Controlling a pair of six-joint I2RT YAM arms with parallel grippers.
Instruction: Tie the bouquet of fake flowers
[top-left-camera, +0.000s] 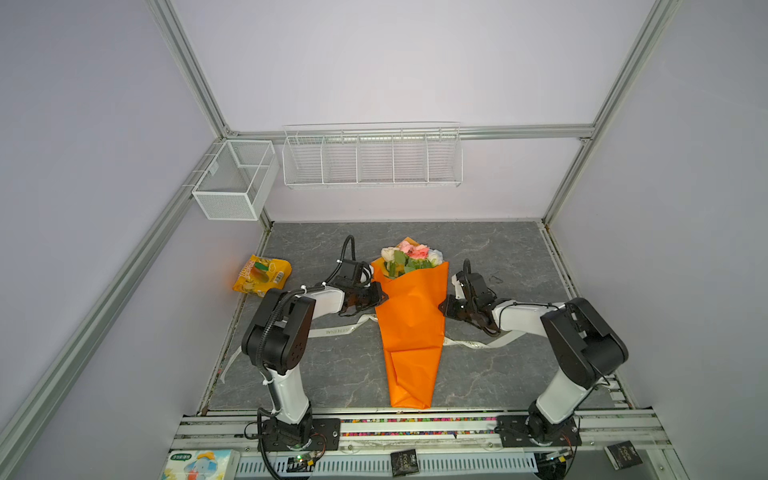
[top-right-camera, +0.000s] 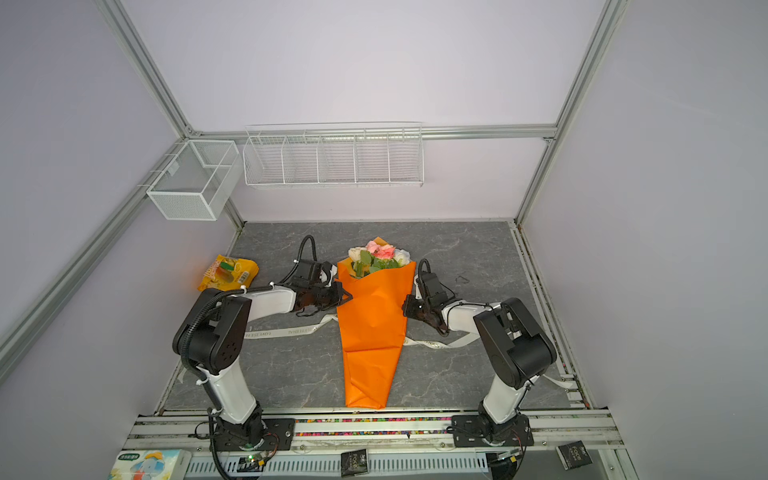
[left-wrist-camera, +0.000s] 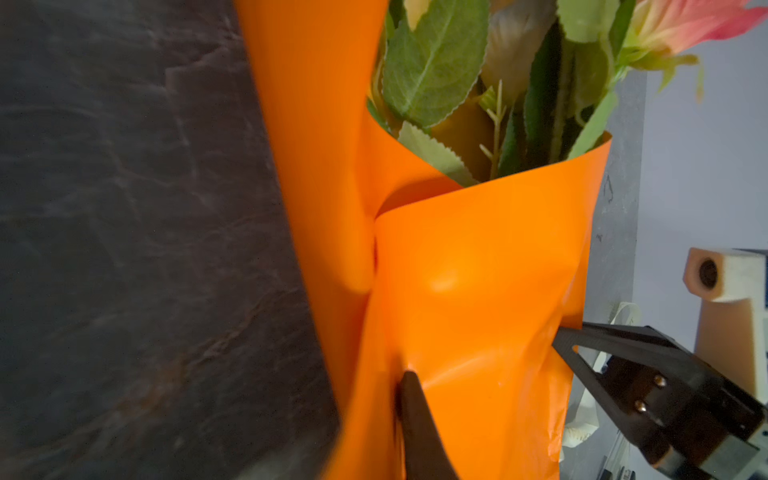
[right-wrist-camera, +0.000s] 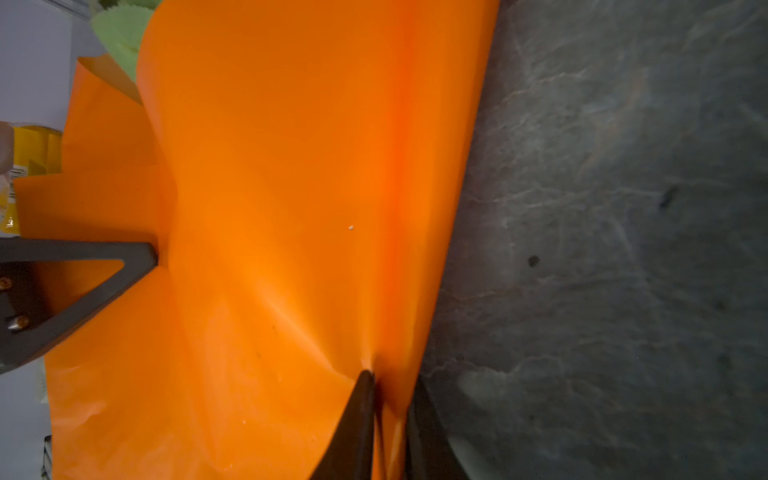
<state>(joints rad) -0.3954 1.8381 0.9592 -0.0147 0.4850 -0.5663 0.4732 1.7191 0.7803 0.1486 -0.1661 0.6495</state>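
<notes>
Lying centred on the grey tabletop (top-left-camera: 332, 374), the bouquet of fake flowers (top-left-camera: 411, 266) crossed a printed ribbon (top-left-camera: 332, 331). Farther back, the right gripper (right-wrist-camera: 390, 377) stood slightly parted astride its orange wrap (right-wrist-camera: 291, 208); the left gripper (top-left-camera: 381, 297), one finger hidden, could not be read.

**WORK CELL: SURROUNDINGS**

My cell is enclosed on three sides by plain, pale lilac walls (top-left-camera: 395, 62), joined by aluminium frame profiles (top-left-camera: 519, 132). The desk (top-left-camera: 332, 374) has a dark grey, stone-veined surface. A white wire rack (top-left-camera: 372, 160) with five compartments hangs on the rear wall. A white mesh basket (top-left-camera: 235, 183) hangs at the rear left corner. An aluminium rail (top-left-camera: 615, 428) runs along the desk's near edge. Lighting is even and diffuse.
</notes>
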